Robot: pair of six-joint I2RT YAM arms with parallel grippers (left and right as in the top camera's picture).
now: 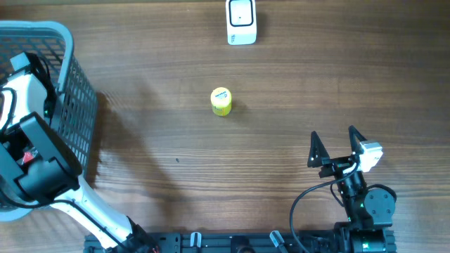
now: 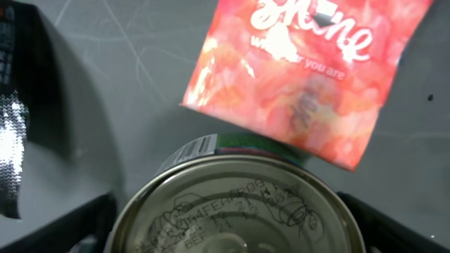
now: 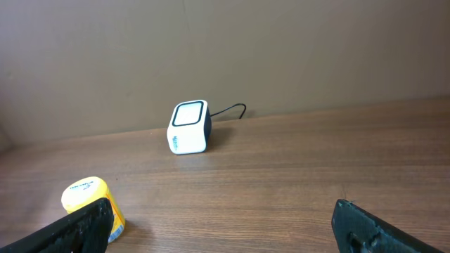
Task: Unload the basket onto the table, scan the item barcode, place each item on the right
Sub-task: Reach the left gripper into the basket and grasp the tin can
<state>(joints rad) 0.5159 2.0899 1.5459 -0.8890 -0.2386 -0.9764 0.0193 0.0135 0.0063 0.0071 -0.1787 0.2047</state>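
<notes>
Basket floor (image 2: 105, 84), probable can (image 2: 239, 211), bottom cropped

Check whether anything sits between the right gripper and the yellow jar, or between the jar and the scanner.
Nothing visible does. Only bare table lies between the right gripper and the yellow jar, and between the jar and the scanner.

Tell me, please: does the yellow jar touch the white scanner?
Apart. The overhead view shows a wide strip of bare table between the yellow jar and the white scanner.
</notes>
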